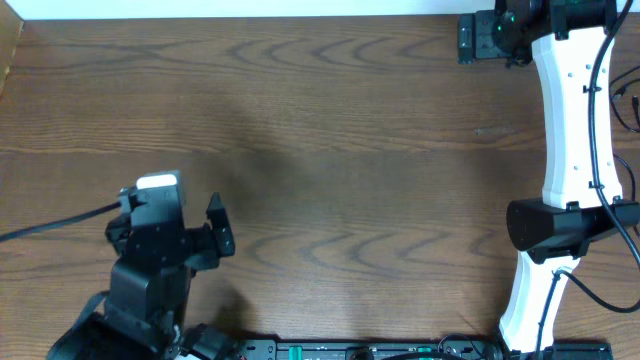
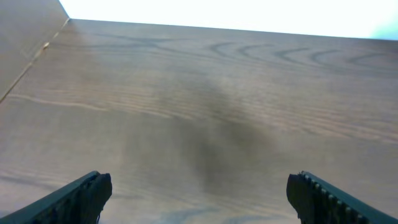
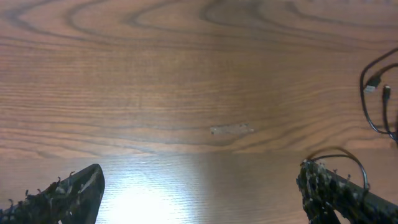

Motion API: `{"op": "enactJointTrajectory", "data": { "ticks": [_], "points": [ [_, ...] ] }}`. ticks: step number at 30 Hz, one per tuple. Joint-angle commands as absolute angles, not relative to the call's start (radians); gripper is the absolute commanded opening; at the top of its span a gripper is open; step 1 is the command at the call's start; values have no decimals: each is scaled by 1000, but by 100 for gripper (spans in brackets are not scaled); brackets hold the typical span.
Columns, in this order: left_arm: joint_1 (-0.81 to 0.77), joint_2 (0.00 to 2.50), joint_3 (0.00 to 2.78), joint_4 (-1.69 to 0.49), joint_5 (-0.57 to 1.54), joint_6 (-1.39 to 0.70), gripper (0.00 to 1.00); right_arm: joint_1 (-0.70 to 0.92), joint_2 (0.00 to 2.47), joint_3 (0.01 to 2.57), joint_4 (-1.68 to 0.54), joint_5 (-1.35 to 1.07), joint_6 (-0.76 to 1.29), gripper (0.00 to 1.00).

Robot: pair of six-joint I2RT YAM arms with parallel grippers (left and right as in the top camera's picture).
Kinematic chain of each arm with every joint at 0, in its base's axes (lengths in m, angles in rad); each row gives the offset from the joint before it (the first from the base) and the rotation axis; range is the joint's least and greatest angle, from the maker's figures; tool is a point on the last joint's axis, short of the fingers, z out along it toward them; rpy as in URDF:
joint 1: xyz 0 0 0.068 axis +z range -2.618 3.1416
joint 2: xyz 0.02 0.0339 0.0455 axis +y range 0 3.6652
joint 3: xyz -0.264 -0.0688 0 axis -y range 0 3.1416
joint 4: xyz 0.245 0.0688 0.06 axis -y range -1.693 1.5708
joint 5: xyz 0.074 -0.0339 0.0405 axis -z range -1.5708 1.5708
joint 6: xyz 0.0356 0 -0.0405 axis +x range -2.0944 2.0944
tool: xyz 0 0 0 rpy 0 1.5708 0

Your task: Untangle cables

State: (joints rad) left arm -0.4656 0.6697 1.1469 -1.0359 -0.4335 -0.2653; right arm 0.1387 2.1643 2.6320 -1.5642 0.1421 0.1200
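Left gripper (image 2: 199,193) fingers wide apart over the table (image 1: 330,150), holding nothing; right gripper (image 3: 199,177) likewise spread and holding nothing. The right wrist and overhead views catch the black cable (image 3: 364,106): a thin loop with small plug ends at the frame's right edge, near that side's finger (image 3: 323,186). Overhead shows left arm (image 1: 150,270) and right arm (image 1: 570,120) well apart.

This is a robotics lab or test bench, not a home. A broad table (image 1: 330,130) with a wood-grain top fills all three views. Two machine arms are fixed at its near edge: the left arm (image 1: 150,270), black, and the right arm (image 1: 570,120), white with black joints, stretched to the far edge. A black rail (image 1: 330,351) with green fittings runs along the near edge. Thick wiring (image 1: 50,226) trails off the left arm. A plain board (image 2: 25,37) walls the left side.
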Motion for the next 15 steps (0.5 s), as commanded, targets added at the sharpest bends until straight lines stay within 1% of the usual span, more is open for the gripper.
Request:
{"op": "enactJointTrajectory", "data": {
  "ticks": [1,4,11,15],
  "points": [
    [-461,640,1166,-1069,-491,-275,95,146,2147,2646,-1553,84,103,96],
    [-461,620,1166,-1096,-498,-275,95,180,2147,2646,-1546,71,103,99],
    [-461,609,1166,-1117,-518,-281,95,263,2147,2646,-1533,190,99,99],
    [-461,609,1166,-1175,-685,-383,95,270,2147,2637,-1527,215,100,99]
  ]
}}
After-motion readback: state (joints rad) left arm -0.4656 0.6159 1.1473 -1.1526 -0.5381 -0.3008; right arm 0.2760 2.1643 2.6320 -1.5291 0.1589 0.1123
